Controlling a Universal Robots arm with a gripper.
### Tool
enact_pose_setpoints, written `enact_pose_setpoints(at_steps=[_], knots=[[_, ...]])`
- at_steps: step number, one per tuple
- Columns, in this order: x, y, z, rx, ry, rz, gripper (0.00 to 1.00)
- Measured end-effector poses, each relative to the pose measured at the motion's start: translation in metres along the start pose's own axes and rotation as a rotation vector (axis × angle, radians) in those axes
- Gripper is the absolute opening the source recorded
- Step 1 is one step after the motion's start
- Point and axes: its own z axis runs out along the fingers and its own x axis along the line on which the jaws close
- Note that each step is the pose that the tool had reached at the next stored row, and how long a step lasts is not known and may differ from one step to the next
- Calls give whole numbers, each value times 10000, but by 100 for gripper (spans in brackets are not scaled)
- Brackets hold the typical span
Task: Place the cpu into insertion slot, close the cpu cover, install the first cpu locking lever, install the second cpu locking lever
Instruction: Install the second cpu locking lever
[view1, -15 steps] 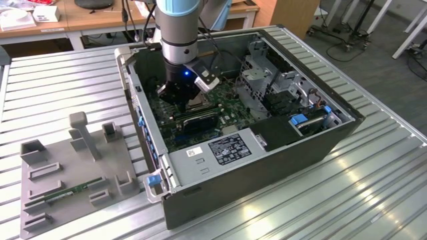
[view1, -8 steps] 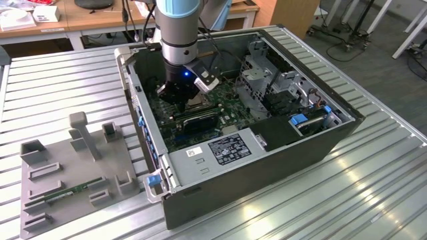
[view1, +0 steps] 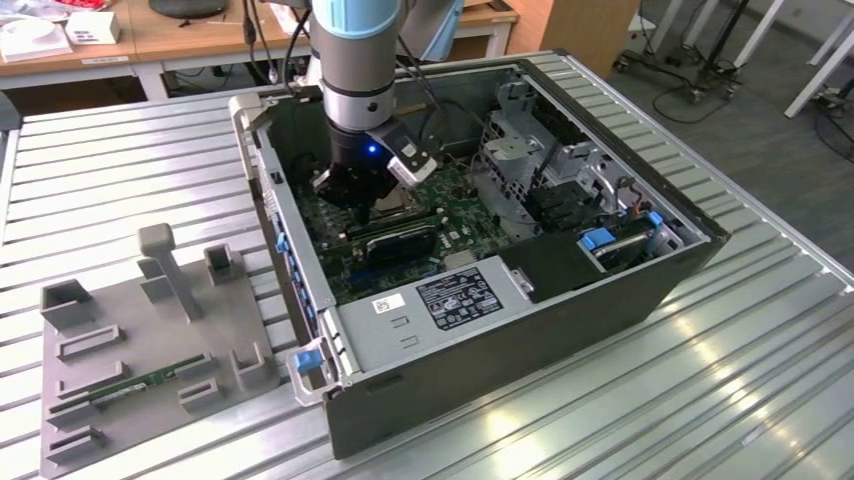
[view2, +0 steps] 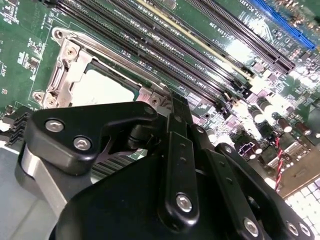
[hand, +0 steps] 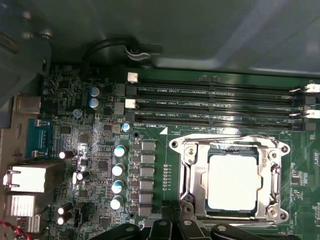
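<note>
My gripper (view1: 358, 196) is down inside the open computer case (view1: 667, 262), right over the green motherboard (hand: 100, 150). Can't tell how far my fingers are apart, and I see nothing held between them; in the second wrist view the black linkage (view2: 170, 175) blocks the tips.

The cpu (hand: 234, 181) sits flat in the insertion slot (hand: 192, 175), pale metal face up. The cpu cover (hand: 227, 144) is down around it, framing the chip through its window; the cover's near edge lies just beside my finger links in both wrist views. Whether the levers are latched, can't tell.

Long black memory slots (hand: 215, 102) run parallel just past the socket's far edge, tight to the frame. A row of capacitors (hand: 118, 177) stands near the socket's other side.

Case walls close me in: drive cage (view1: 534, 160) to the exterior view's right, the case wall (view1: 280, 230) to its left, power supply (view1: 441, 305) in front. Open room is mostly straight up.

Outside, on the ribbed table (view1: 747, 400), a grey fixture tray (view1: 147, 350) with a green memory stick (view1: 144, 384), close beside the case.
</note>
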Motion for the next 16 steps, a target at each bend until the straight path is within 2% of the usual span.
enact_pose_setpoints(at_steps=[3,9,16], knots=[[9,-1,27,-23,-4,1,11],[9,-1,27,-25,-4,1,11],[6,6,-93,-24,-3,1,11]])
